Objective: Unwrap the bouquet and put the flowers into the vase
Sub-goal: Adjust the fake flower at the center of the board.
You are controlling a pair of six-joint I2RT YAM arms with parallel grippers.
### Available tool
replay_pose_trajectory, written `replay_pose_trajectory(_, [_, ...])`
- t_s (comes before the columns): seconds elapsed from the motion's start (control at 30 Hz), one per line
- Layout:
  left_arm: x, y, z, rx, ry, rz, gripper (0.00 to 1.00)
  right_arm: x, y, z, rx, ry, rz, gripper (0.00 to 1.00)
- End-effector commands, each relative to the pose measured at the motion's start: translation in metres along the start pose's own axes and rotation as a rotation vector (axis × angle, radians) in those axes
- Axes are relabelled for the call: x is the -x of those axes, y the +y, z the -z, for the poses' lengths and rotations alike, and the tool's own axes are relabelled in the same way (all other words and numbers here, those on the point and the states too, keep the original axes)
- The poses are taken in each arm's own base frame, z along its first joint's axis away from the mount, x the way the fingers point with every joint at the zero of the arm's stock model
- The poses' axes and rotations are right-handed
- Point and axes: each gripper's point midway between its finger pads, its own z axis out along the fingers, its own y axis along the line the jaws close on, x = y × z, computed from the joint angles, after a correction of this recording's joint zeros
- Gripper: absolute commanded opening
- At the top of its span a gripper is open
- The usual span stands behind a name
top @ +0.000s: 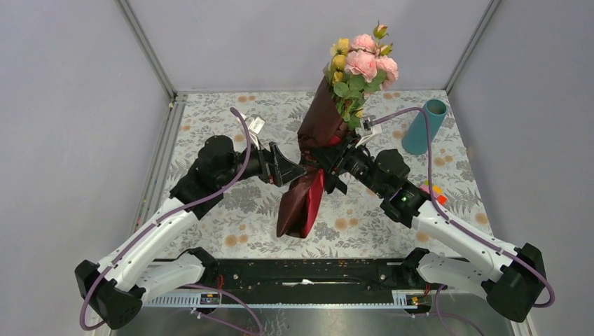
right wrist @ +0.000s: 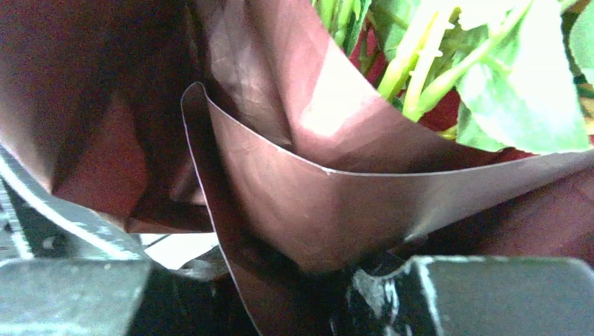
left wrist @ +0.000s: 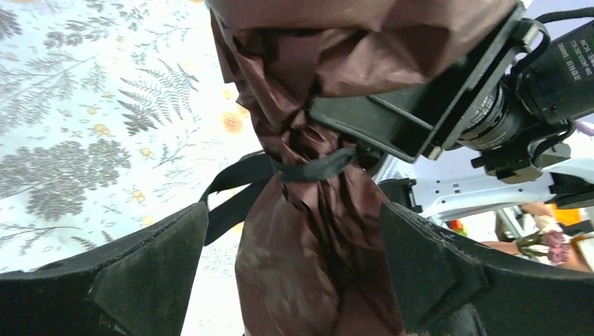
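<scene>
Bouquet (top: 316,129): upright mid-table, vase (top: 424,127) well apart.
Left gripper (top: 286,168): spread, flanking tied neck.
Right gripper (top: 335,155): pinching the wrap (right wrist: 336,203).
Handling: wrap thin, slippery; blooms (top: 363,61) fragile, likely top-heavy.
Hold: paper wrap, probably.

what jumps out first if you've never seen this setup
A crinkled maroon-paper bouquet topped with pink and yellow flowers rises mid-table, clamped in the jaws of the right gripper. A black ribbon cinches its neck, and a tall teal cylinder vase waits at the far right.
</scene>
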Motion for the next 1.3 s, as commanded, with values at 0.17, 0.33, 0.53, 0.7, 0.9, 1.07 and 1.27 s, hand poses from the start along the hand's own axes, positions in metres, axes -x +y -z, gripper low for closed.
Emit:
replay_pose_trajectory(0.17, [0.043, -0.009, 0.051, 0.148, -0.061, -0.208, 0.99, 0.039, -0.016, 0.012, -0.173, -0.034, 0.243, 0.11])
replay_pose_trajectory(0.33, [0.059, 0.03, 0.083, 0.353, -0.06, -0.209, 0.99, 0.024, -0.035, 0.016, -0.295, 0.113, 0.298, 0.11])
replay_pose_trajectory(0.53, [0.077, 0.073, 0.12, 0.545, -0.154, -0.176, 0.99, 0.001, -0.043, 0.003, -0.417, 0.299, 0.313, 0.11])
replay_pose_trajectory(0.7, [0.077, 0.085, 0.128, 0.605, -0.168, -0.189, 0.99, -0.033, -0.05, -0.022, -0.491, 0.427, 0.327, 0.11])
replay_pose_trajectory(0.9, [0.068, 0.086, 0.129, 0.592, -0.172, -0.187, 0.99, -0.079, -0.068, -0.052, -0.592, 0.595, 0.354, 0.11])
replay_pose_trajectory(1.07, [0.06, 0.093, 0.13, 0.608, -0.164, -0.178, 0.99, -0.119, -0.095, -0.08, -0.672, 0.695, 0.35, 0.1])
replay_pose_trajectory(1.27, [0.048, 0.102, 0.131, 0.626, -0.146, -0.166, 0.99, -0.159, -0.122, -0.094, -0.738, 0.765, 0.37, 0.11])
